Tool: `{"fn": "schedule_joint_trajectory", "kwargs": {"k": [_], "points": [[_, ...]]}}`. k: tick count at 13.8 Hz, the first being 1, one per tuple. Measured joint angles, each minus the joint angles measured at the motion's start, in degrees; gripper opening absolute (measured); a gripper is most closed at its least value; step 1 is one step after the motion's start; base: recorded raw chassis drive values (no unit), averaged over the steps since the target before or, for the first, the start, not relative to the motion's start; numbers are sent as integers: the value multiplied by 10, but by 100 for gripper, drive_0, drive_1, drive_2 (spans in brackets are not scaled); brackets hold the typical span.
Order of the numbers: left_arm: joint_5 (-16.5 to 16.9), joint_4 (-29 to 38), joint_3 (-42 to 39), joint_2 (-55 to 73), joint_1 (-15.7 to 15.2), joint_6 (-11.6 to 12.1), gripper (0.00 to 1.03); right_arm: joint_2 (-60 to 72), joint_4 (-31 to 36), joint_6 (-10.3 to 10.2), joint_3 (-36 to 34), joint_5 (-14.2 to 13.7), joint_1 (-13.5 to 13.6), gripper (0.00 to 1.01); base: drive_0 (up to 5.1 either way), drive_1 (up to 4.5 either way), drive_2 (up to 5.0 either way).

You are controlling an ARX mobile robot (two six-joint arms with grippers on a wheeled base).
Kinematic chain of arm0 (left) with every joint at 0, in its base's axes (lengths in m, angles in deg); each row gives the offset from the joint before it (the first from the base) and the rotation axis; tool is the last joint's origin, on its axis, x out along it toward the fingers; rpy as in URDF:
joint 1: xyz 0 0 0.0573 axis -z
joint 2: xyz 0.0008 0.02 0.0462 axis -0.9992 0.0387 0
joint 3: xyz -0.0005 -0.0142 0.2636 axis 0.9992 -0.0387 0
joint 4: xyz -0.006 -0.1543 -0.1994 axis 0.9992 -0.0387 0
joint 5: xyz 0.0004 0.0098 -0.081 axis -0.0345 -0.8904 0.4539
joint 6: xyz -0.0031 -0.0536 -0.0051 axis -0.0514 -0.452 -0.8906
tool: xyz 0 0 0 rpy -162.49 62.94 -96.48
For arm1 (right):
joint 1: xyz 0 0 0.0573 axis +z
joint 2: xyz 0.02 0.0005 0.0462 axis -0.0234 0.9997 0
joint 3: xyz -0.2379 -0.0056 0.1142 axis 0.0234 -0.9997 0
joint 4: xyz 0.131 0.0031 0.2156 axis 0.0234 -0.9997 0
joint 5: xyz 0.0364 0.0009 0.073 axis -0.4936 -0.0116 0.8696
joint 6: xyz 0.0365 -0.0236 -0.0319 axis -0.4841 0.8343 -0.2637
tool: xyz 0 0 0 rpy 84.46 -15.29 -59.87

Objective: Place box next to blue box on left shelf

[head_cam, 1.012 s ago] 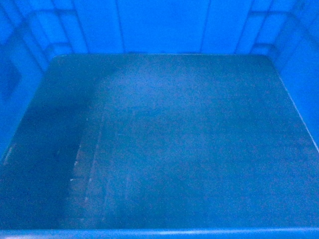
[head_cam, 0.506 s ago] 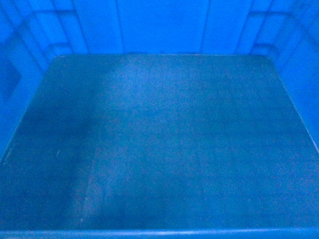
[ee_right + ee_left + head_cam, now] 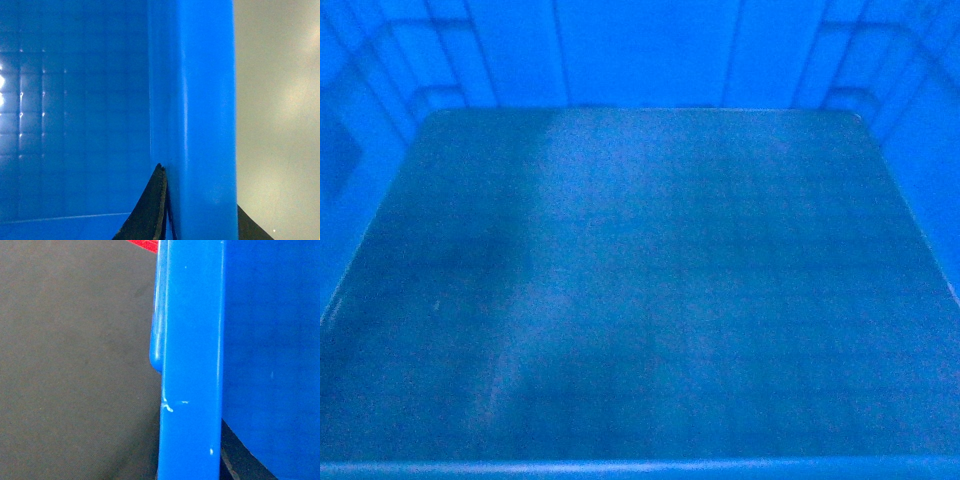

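Head view: the blue crate (image 3: 640,290) fills the whole frame, seen from above into its interior. Its dark grid-patterned floor lies central, ribbed inner walls rise at the top and both sides, and the near rim runs along the bottom edge. The crate blocks all sight of surroundings, and neither hand appears here. Against the frame one second earlier, the floor's pale streaks and scuff marks at lower left have faded and the lighting across the floor reads more even; the crate's framing is almost unchanged.

Left wrist view: the crate's thick rim runs vertically through the centre, with a rounded rib on its outer face and small white scratches. A grey-brown floor (image 3: 75,370) lies to the left; a red sliver (image 3: 145,244) shows at the top edge. The left hand's black fingers are visible at the bottom edge, one on each side of the rim, gripping it.

Right wrist view: the crate's rim stands upright, grid floor to its left, pale grey floor to the right. The right hand (image 3: 200,222) straddles the rim, one black finger (image 3: 150,210) inside against the wall, one outside, closed upon it.
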Motion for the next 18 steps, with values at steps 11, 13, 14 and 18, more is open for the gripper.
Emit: {"fn": "schedule_joint_trajectory", "kwargs": {"k": [11, 13, 14, 18], "points": [[0, 0, 0, 0, 0, 0, 12, 0, 0, 0, 0, 0, 0, 13, -159, -159, -159], [0, 0, 0, 0, 0, 0, 12, 0, 0, 0, 0, 0, 0, 13, -154, -154, -154], [0, 0, 0, 0, 0, 0, 12, 0, 0, 0, 0, 0, 0, 13, -157, -157, -157], [0, 0, 0, 0, 0, 0, 12, 0, 0, 0, 0, 0, 0, 13, -157, -157, -157]]}}
